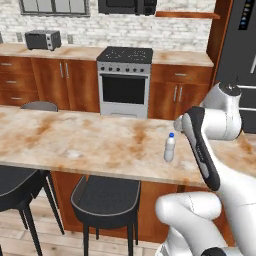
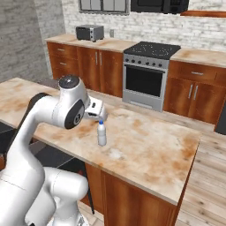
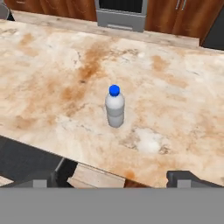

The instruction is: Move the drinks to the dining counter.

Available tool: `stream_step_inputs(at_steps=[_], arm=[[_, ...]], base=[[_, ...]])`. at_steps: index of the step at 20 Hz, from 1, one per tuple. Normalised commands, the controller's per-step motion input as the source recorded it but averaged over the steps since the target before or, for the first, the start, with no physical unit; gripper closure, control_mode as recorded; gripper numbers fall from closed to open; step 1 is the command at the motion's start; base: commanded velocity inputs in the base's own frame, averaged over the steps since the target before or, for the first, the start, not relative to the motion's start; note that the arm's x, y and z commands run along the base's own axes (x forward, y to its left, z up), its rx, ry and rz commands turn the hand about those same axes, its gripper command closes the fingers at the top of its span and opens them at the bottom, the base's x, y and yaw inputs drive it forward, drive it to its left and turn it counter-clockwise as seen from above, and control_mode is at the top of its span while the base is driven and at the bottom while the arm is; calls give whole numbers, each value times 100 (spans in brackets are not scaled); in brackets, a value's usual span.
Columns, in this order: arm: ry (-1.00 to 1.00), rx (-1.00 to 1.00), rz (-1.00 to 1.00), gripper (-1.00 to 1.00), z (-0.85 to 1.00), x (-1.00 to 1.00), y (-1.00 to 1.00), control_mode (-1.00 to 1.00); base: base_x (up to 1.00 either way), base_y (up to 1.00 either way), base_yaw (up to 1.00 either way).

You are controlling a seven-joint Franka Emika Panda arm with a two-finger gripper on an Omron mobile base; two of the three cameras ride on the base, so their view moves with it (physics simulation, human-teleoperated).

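Observation:
A blue-capped clear water bottle stands upright on the dining counter, near its front edge. My gripper is open and hangs above and in front of the bottle, apart from it, with nothing between its widely spread fingertips. In the right base view my hand sits just left of the bottle, slightly higher than its cap. The teal-green-capped bottle is out of view.
Dark round stools stand under the counter's near side. Behind the island are the stove, wooden cabinets, a toaster on the back worktop, and a dark fridge at the right.

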Motion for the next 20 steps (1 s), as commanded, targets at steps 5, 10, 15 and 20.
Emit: stream_step_inputs(at_steps=[5, 10, 15, 20], arm=[[-8, -2, -5, -100, 15, -68, 10, -100], [0, 0, -2, -100, 7, -76, 14, -100], [0, 0, 0, -100, 6, -32, 5, 100], [0, 0, 0, -100, 0, 0, 0, 100]], base=[[0, 0, 0], [0, 0, 0], [-56, 15, 0], [-98, 77, 3]])
